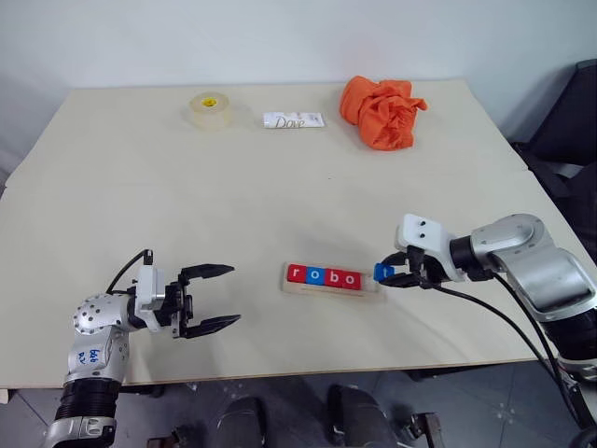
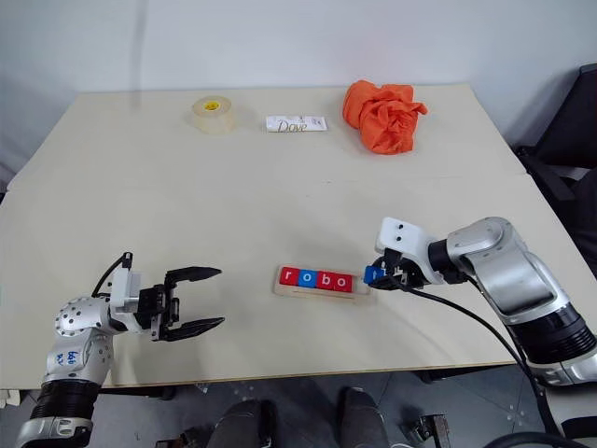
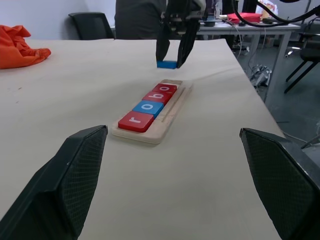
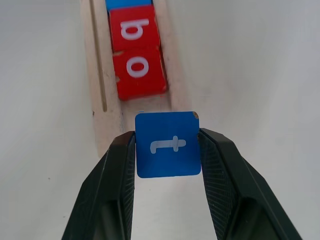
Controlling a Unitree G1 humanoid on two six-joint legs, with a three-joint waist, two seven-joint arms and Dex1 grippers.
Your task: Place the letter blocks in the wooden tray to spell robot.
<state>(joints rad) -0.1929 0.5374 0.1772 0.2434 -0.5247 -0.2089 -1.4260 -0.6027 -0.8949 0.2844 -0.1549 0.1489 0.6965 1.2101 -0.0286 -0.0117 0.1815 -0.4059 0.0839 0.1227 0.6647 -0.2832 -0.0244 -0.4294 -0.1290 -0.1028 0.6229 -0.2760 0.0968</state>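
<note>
The wooden tray (image 1: 331, 288) lies near the table's front edge, holding several letter blocks that read r, o, b, o: red r (image 1: 296, 273), blue o (image 1: 313, 275), red b (image 1: 332, 276), red o (image 1: 351, 278). My right gripper (image 1: 388, 273) is shut on the blue t block (image 4: 168, 144), which hangs just above the tray's empty right end. My left gripper (image 1: 220, 297) is open, well left of the tray, pointing toward it with nothing between its fingers.
At the back of the table are a roll of tape (image 1: 210, 110), a white Dove bar wrapper (image 1: 293, 120) and a crumpled orange cloth (image 1: 382, 111). A dark chair (image 1: 571, 131) stands off the table's right side.
</note>
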